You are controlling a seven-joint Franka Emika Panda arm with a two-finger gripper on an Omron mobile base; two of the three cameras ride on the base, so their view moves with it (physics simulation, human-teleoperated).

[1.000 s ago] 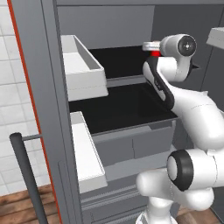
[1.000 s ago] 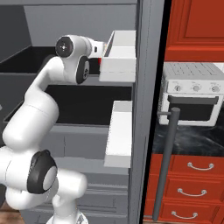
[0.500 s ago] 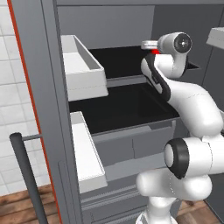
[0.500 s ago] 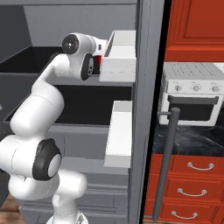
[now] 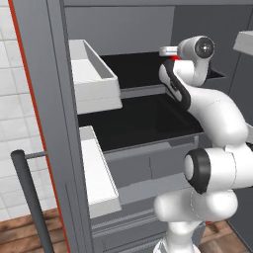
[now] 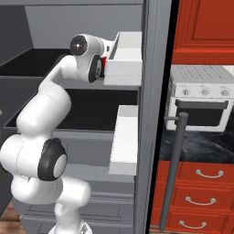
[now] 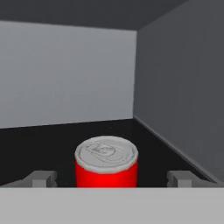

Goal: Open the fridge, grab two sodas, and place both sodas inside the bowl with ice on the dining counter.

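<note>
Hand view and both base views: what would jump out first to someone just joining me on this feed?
The bright red soda can upright on the black shelf near the fridge's back right corner, sitting between the fingertips of the open gripper. Next, the white arm reaching deep into the upper shelf, with white door bins on the open doors at either side.

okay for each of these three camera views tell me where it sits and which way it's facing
Left base view: behind the arm's left, facing the open fridge; arm at right.
Right base view: behind its right, facing the fridge and oven; arm at left.
Hand view: on the hand, facing a soda between the open gripper fingertips.
Both base views share the fridge shelves.
</note>
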